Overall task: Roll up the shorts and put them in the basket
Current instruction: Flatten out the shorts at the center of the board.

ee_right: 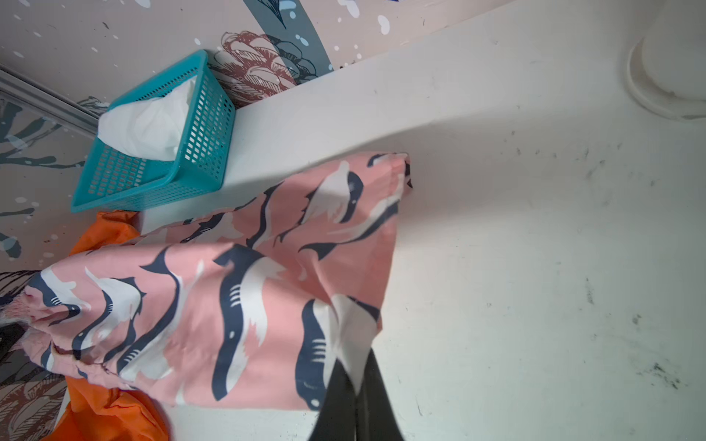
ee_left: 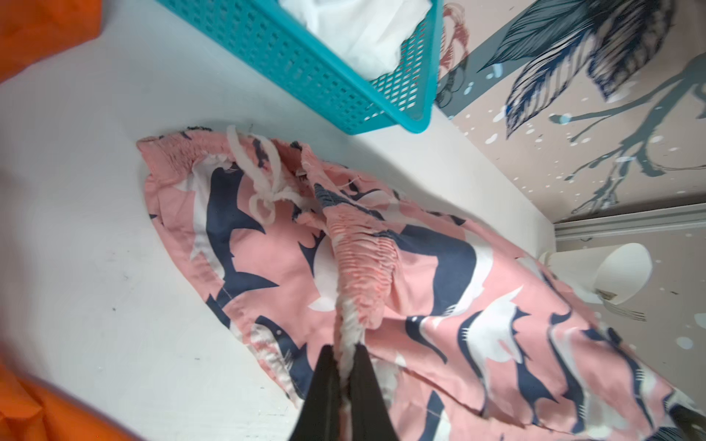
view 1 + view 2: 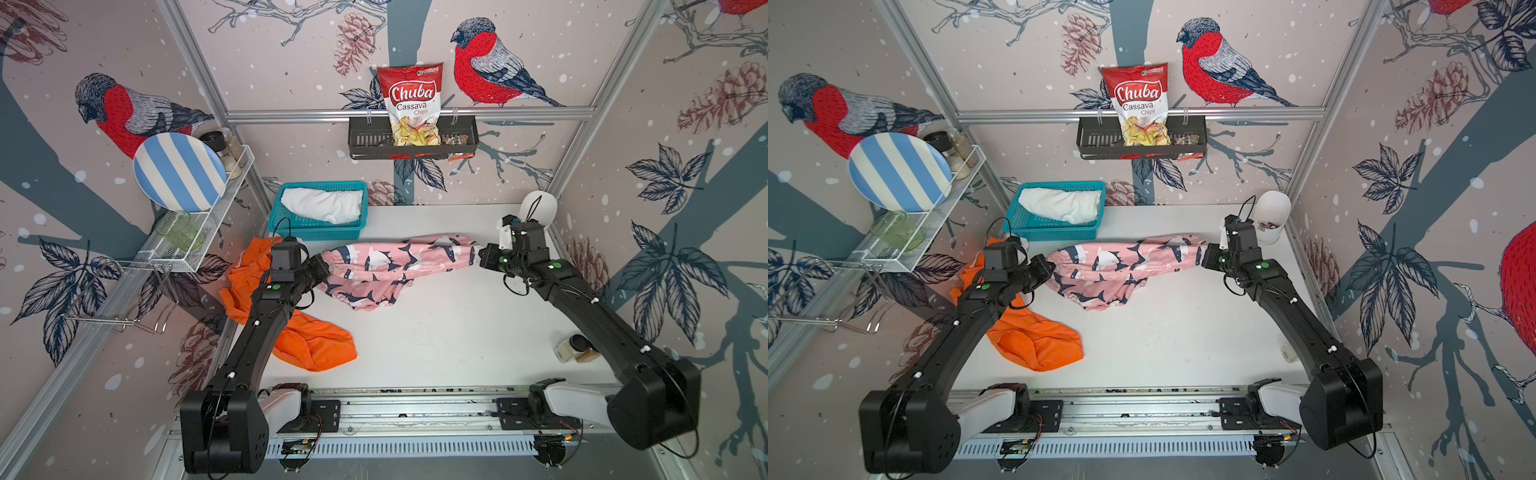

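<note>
The pink shark-print shorts are stretched across the back of the white table between my two grippers. My left gripper is shut on the gathered waistband. My right gripper is shut on a leg hem corner of the same shorts. The orange shorts lie crumpled at the left under my left arm. The white shorts lie in the teal basket.
A white open container stands at the back right corner. Two spice jars lie near the right front edge by my right arm. A wire rack with a striped plate hangs on the left wall. A black shelf with a chips bag is on the back wall.
</note>
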`<action>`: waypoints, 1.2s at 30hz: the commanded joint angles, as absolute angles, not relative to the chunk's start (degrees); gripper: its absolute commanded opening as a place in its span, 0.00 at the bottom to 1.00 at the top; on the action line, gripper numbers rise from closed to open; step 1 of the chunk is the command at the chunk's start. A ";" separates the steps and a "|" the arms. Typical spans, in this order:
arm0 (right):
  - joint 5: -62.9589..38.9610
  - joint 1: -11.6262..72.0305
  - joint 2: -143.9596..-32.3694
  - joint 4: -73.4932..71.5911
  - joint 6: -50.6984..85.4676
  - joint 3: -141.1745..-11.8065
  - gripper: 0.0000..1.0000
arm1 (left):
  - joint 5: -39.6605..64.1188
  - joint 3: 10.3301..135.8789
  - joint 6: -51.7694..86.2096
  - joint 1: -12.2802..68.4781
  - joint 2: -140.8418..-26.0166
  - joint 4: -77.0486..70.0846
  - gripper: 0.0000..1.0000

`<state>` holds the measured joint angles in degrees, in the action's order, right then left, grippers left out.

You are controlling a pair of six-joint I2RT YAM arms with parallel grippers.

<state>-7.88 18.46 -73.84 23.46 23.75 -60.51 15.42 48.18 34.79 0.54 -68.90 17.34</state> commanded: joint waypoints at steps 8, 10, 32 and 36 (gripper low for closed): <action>-11.71 18.50 -94.17 19.21 20.84 -67.38 0.25 | 16.21 50.00 33.84 -0.23 -90.94 13.06 0.00; -10.92 18.43 -95.48 19.03 20.25 -67.12 0.32 | 15.73 50.81 34.36 -0.44 -93.34 12.13 0.00; -21.40 16.96 -73.29 2.68 37.15 -37.28 0.73 | 16.75 51.50 36.09 -2.46 -99.76 8.57 0.00; -28.69 17.09 -74.94 -12.21 45.14 -31.78 0.77 | 17.13 51.59 36.17 -2.47 -99.76 8.51 0.00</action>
<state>-21.02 16.95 -74.15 1.91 36.95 -33.89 18.13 51.46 36.03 -2.22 -99.74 7.64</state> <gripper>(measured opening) 0.768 0.071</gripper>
